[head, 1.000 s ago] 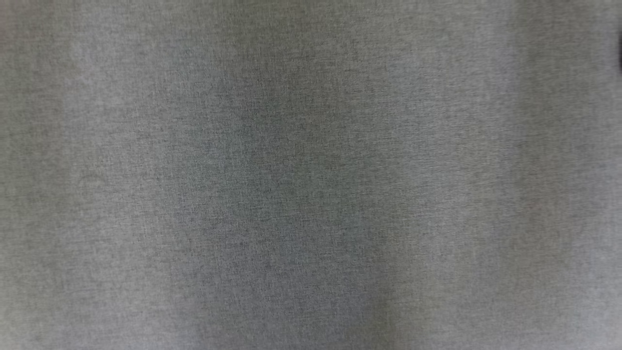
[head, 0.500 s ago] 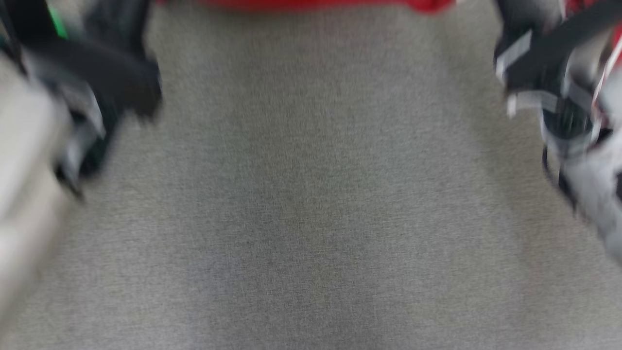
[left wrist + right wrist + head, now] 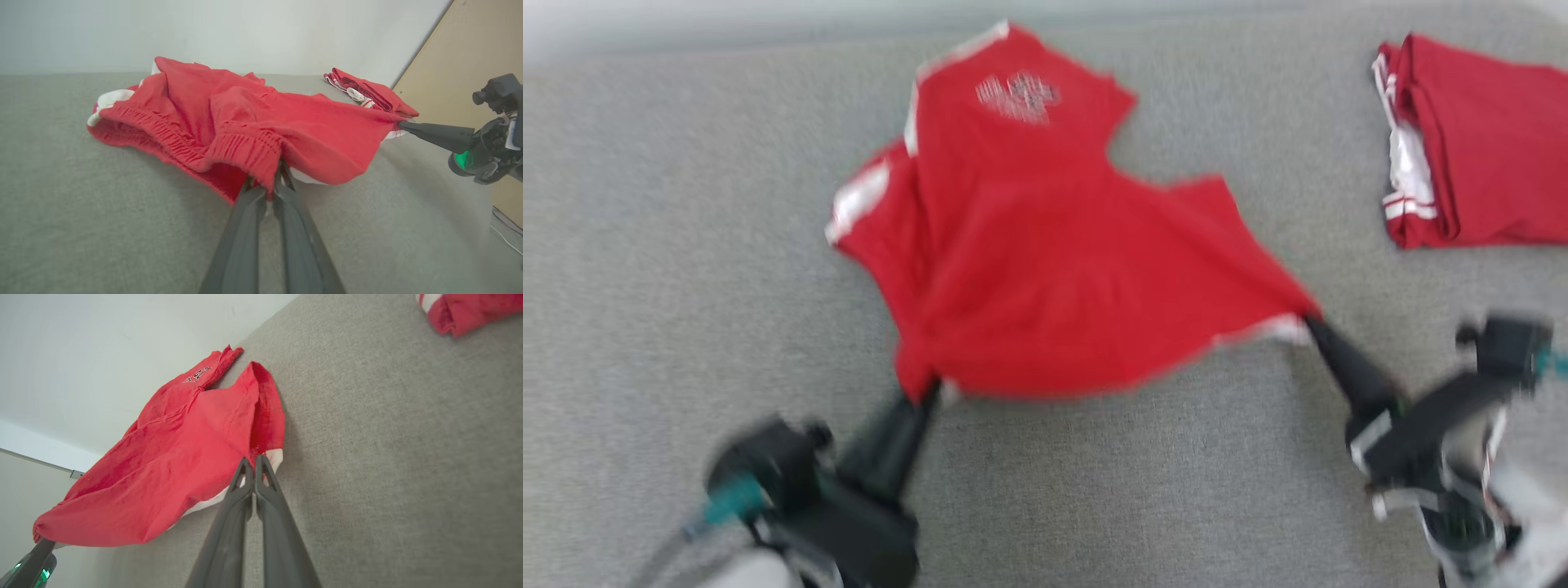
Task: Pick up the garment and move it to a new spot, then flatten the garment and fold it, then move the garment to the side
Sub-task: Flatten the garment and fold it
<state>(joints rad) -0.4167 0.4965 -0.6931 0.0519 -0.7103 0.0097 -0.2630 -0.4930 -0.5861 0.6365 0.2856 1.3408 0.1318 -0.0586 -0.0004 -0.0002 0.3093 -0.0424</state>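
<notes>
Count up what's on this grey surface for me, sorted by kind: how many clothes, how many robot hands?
Red clothes: 2, the spread-out shorts and a folded garment.
Robot grippers: 2, the left gripper and the right gripper, each with its jaws shut on an edge of the shorts.
Total: 4.

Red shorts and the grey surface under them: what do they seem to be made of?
The red shorts look like soft, matte cloth, perhaps cotton or polyester: they drape and wrinkle, and the waistband is gathered as if elastic. The grey surface looks like matte woven upholstery cloth: a fine speckled weave shows.
</notes>
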